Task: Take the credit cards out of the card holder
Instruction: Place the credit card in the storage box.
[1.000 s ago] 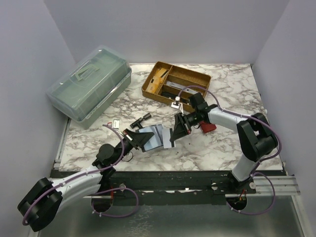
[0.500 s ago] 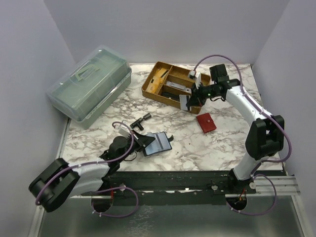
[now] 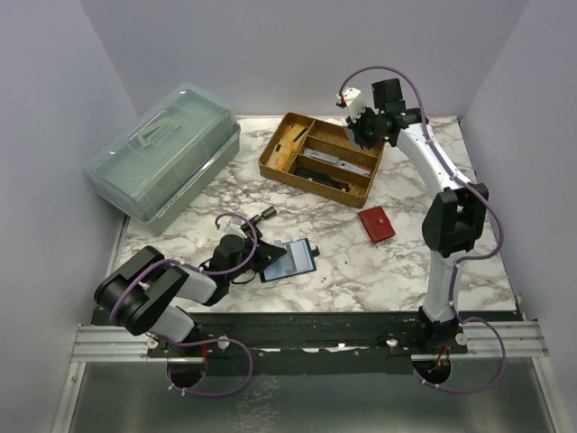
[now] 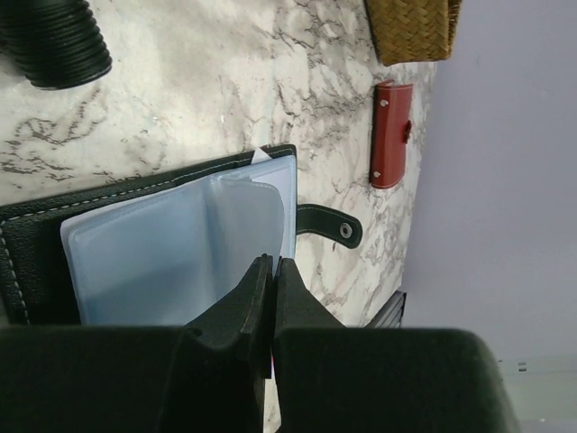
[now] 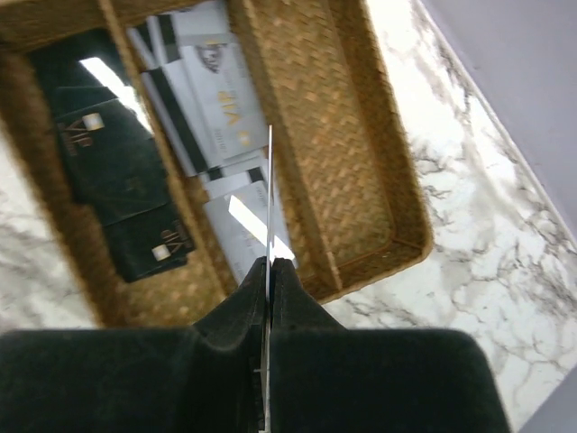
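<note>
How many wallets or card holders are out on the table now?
2. An open black leather card holder with clear sleeves lies near the front edge; a small closed red wallet lies right of it. The woven tray may hide more.

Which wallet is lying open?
The black wallet: it lies spread flat on the table, showing its pale blue sleeves. The red wallet is closed.

White arms [image 3: 425, 161] with black joints [image 3: 448, 221], purple cables [image 3: 209, 395], black hands [image 4: 271, 263].
</note>
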### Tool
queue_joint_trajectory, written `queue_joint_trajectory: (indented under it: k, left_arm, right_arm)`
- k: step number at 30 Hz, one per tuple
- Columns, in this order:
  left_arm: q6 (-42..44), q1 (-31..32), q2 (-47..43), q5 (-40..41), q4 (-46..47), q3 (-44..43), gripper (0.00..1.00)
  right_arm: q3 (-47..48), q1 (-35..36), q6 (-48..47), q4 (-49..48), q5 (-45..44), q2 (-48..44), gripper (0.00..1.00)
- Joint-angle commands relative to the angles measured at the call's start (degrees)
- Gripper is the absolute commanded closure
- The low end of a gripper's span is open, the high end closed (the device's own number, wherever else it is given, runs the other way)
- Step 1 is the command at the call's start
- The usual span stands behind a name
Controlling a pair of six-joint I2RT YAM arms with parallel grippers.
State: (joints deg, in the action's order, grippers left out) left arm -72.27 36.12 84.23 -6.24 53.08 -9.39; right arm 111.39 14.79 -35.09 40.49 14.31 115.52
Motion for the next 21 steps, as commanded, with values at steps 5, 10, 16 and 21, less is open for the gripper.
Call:
queue_joint_trajectory:
  k: [5, 10, 16, 21]
  left_arm:
    - [3.2, -1.1, -6.8, 1.4, -23.2, -5.7, 0.87]
    - [3.8, -1.2, -10.5, 2.8, -33.2, -7.1, 0.78]
    - [4.4, -1.3, -14.5, 4.7, -41.6, -8.8, 0.67]
    - [5.8, -1.3, -17.5, 7.5, -45.0, -10.1, 0.58]
  right_arm:
    - [14.1, 0.5, -0.8, 6.3, -9.9, 13.1, 1.0]
    - [15.0, 2.3, -0.3, 6.5, -10.1, 15.0, 1.0]
    - [13.3, 3.9, 0.4, 4.7, -12.2, 16.8, 1.0]
    - [13.6, 4.3, -0.1, 1.1, -19.2, 20.5, 1.0]
